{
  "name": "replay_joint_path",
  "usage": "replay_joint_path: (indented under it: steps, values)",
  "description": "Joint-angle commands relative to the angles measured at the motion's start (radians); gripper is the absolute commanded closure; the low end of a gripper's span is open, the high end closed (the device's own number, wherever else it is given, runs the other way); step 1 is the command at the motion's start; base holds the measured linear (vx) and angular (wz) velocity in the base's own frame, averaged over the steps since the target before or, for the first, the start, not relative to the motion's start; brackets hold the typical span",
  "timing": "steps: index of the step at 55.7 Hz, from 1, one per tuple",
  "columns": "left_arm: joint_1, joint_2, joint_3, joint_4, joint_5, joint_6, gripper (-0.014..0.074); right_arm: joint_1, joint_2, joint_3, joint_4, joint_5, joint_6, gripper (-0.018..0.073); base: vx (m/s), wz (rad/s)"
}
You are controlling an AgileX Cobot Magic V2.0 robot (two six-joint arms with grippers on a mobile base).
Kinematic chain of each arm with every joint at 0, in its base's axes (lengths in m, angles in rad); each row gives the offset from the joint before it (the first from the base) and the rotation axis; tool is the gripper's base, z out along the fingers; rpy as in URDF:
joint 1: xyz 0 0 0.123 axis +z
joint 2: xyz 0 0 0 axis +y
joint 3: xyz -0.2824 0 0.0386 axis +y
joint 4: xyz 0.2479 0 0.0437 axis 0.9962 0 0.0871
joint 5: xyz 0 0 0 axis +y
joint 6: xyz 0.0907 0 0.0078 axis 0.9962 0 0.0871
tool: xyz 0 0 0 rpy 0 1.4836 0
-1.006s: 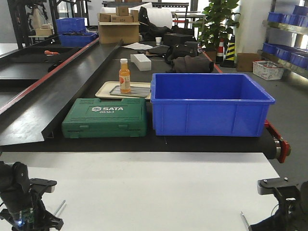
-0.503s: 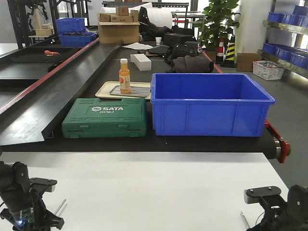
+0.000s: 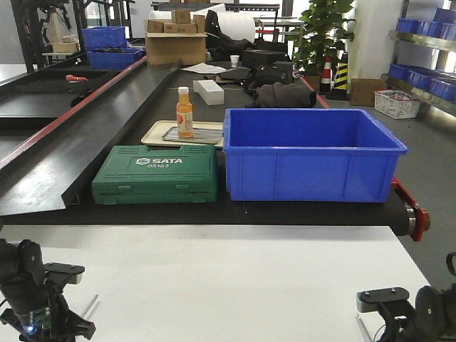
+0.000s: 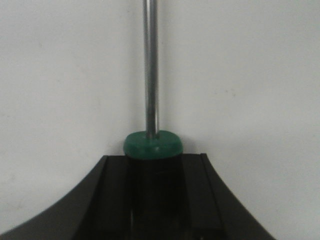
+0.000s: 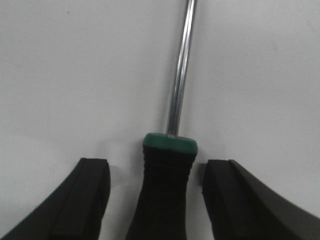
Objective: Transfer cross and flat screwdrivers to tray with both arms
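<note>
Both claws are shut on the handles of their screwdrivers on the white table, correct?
Not quite. Only the left claw is shut on its screwdriver. The right claw is open: its jaws stand apart from the other screwdriver, with white table showing on both sides of the handle. The right wrist view shows this.

The only writing that can be read is on the lid of the green tool case [image 3: 155, 174]: the brand "SATA" in white capitals, with the number "05163" in smaller figures just beneath. The case lies at 9 o'clock of the blue bin [image 3: 310, 153]. The label on the orange bottle [image 3: 184, 114], at 1 o'clock of the case, is too small to read.
</note>
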Motion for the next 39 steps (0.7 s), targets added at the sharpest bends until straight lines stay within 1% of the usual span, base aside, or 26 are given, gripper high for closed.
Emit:
replay_joint_path:
  steps: [1,10,16,21,23,35,39]
  values:
    - [-0.003,-0.021,-0.008,-0.039,-0.020,-0.006,0.0596,-0.004,-0.016,-0.017,0.003,-0.006,-0.001,0.0129,0.00,0.00]
    - [-0.003,-0.021,-0.008,-0.039,-0.022,-0.004,0.0596,-0.004,-0.013,-0.017,0.003,0.046,0.001,0.0281,0.00,0.00]
    - [-0.003,-0.021,-0.008,-0.039,-0.028,-0.004,0.0596,-0.004,-0.013,-0.017,0.003,0.109,0.001,0.0426,0.00,0.00]
    - [-0.003,-0.021,-0.008,-0.039,-0.040,-0.004,0.0596,-0.004,-0.013,-0.017,0.002,0.132,0.000,0.0521,0.00,0.00]
    - [-0.003,-0.021,-0.008,-0.039,-0.045,-0.003,0.0596,-0.004,-0.013,-0.017,0.002,0.132,0.000,0.0575,0.00,0.00]
    - [-0.003,-0.052,-0.010,-0.060,-0.070,0.003,0.0596,-0.003,-0.060,-0.017,0.005,0.092,-0.039,0.0571,0.00,0.00]
    - [-0.004,-0.090,-0.010,-0.085,-0.089,0.014,0.0596,-0.003,-0.110,-0.017,0.026,0.066,-0.041,0.0571,0.00,0.00]
